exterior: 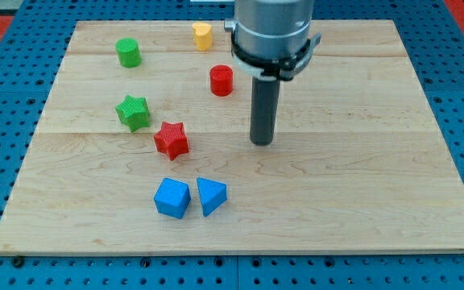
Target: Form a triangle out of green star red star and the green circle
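Tip (263,142) down on the counter (361,193) near its centre, no gripper fitted, touching no block. Green circle (128,52) by the top-left corner; green star (133,112) nearer the left edge; red star (171,139) just beside it, toward the bottom edge, left of the tip

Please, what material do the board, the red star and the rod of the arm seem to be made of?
The board looks like pale wood with a smooth matt finish: grain lines and plank seams show. The red star seems to be plastic, probably 3D printed: fine ridges run along its sides. The rod ending in my tip, to the view's right of the star and apart from it, looks dark and dull; metal or plastic, I cannot tell.
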Robot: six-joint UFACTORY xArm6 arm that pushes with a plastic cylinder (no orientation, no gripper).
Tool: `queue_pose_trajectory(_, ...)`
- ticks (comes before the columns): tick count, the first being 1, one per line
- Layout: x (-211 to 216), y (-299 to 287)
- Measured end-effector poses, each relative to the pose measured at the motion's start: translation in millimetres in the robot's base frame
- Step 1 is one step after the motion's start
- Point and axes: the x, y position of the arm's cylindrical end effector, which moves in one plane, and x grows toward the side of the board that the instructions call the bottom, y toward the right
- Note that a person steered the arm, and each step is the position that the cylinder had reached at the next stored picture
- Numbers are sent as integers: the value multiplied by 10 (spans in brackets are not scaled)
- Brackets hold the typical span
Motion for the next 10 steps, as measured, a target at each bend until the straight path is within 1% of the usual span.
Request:
queue_pose_trajectory(1, -366, -180)
queue_pose_trajectory(2, -476, -131)
queue_pose_trajectory(3, -381, -489)
queue_pose_trajectory(4, -638, -1283)
queue_pose_trajectory(5, -572, -1944)
queue_pose_trajectory(6, -204, -1990)
queue_pose_trajectory(7, 33, -2157)
queue_pose_trajectory(8, 284, -1691)
queue_pose_trajectory(9, 283, -1239)
queue_pose_trajectory(10, 44, -1356)
